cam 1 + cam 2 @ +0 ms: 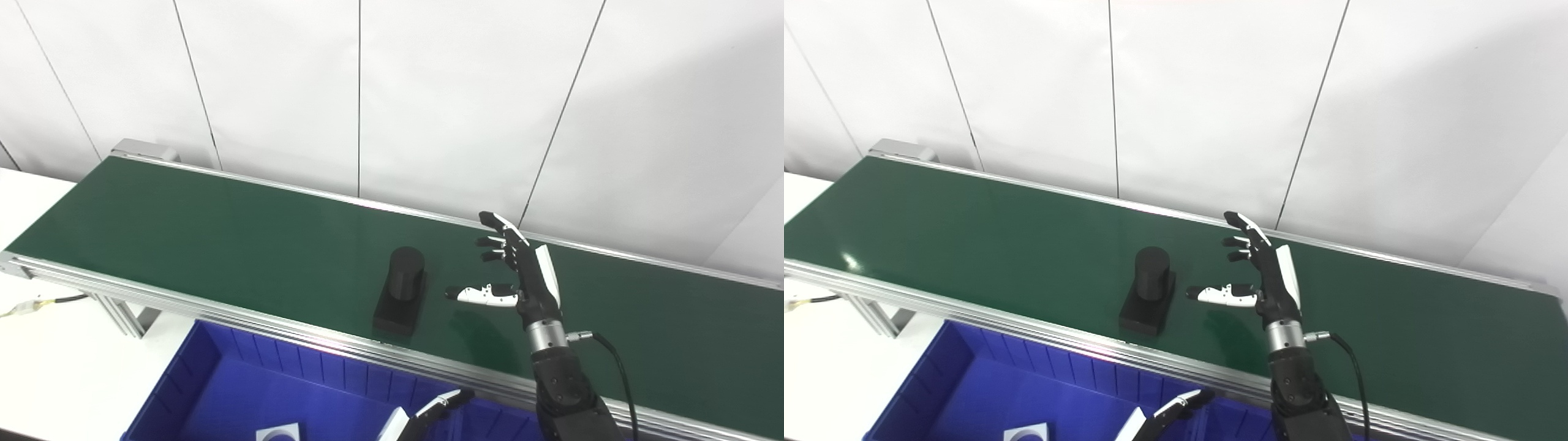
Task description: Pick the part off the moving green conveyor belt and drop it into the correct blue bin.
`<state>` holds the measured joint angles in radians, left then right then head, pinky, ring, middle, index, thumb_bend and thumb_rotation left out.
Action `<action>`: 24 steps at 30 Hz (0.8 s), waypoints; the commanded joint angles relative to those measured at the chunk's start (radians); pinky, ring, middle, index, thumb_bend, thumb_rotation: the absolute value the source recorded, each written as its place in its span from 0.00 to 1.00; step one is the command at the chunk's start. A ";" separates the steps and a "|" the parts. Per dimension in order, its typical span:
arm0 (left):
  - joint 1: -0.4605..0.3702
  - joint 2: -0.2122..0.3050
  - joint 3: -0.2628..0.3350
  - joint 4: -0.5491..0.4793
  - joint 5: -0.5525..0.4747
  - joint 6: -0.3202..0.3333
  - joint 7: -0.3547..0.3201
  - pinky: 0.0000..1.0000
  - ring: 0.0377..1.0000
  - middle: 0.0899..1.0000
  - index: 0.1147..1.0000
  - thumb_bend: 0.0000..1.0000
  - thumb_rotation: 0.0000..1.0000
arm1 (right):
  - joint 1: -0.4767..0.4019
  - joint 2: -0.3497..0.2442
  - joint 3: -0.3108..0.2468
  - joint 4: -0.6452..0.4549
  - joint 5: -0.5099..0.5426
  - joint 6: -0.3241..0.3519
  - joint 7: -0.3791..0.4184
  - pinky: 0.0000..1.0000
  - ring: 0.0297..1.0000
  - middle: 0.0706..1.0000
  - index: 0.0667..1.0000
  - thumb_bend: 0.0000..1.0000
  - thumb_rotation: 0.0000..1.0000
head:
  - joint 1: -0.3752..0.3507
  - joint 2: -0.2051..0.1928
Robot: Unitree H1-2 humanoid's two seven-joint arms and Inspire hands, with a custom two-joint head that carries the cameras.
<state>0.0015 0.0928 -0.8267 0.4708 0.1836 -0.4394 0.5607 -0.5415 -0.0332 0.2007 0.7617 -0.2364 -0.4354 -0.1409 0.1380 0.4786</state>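
Note:
A black part (401, 291), a short cylinder standing on a flat rectangular base, sits on the green conveyor belt (214, 226) near its front rail. My right hand (520, 269) is open above the belt just right of the part, fingers spread and thumb pointing toward it, not touching. Only the fingertips of my left hand (432, 410) show at the bottom edge, over the blue bin (239, 373); its state is unclear.
The blue bin sits below the belt's front rail and holds a white-grey piece (278, 433) at the bottom edge. A white wall stands right behind the belt. A cable (43, 303) lies on the white table at left.

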 commanded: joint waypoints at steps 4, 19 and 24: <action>-0.011 -0.004 -0.003 -0.025 0.003 -0.031 0.018 0.83 0.86 0.86 0.83 0.81 1.00 | -0.066 -0.016 0.006 0.024 -0.024 -0.034 -0.027 0.60 0.73 0.83 0.83 0.96 0.09 | 0.002 0.000; -0.010 -0.001 -0.019 -0.030 0.008 -0.031 0.033 0.85 0.86 0.86 0.83 0.80 1.00 | -0.079 -0.026 0.052 0.083 -0.094 -0.034 -0.092 0.70 0.81 0.81 0.82 0.97 0.17 | 0.001 -0.002; -0.010 -0.002 -0.021 -0.030 0.003 -0.031 0.034 0.85 0.86 0.85 0.84 0.80 1.00 | -0.079 -0.024 0.053 0.095 -0.074 -0.034 -0.077 0.69 0.80 0.81 0.82 0.97 0.17 | 0.000 -0.003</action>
<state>0.0016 0.0929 -0.8445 0.4701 0.1839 -0.4394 0.5818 -0.5750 -0.0586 0.2554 0.8684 -0.3275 -0.4354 -0.2143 0.1381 0.4740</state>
